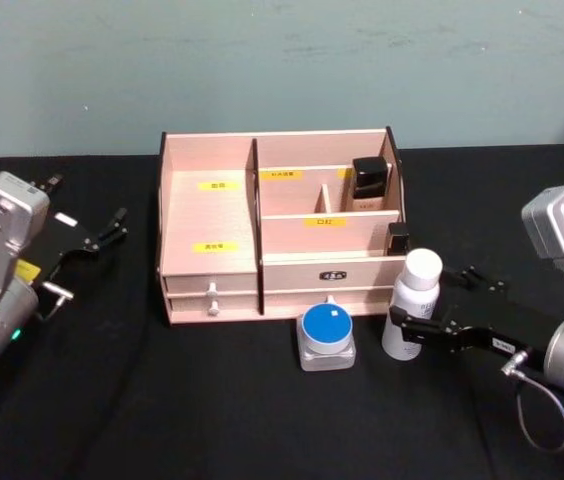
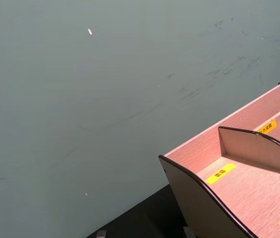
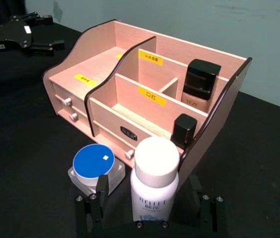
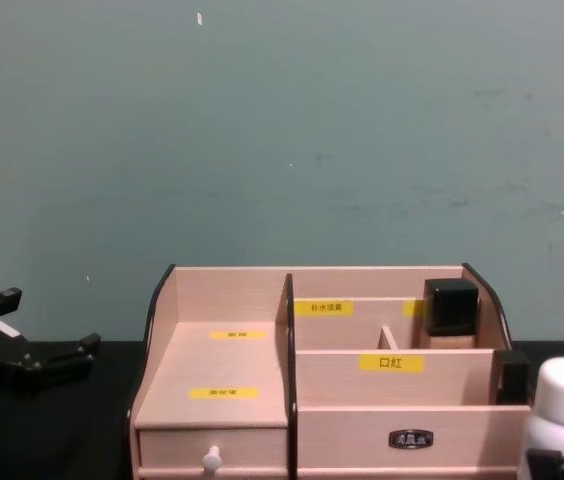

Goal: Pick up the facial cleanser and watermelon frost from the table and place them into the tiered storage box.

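R gripper (image 3: 148, 181) open, fingers (image 3: 102, 187) astride the upright facial cleanser bottle (image 1: 417, 290) w/ a gap each side; L gripper (image 1: 92, 250) open, parked well L. Bottle stands on the table (image 1: 212, 400) at the tiered storage box (image 1: 209, 215) front-R corner, just R of a blue-lidded jar (image 1: 326, 330). White cylinder, wide round cap, long axis vertical.

Jar (image 1: 326, 332) left of bottle (image 1: 414, 290) — both before the tiered storage box (image 1: 207, 215)
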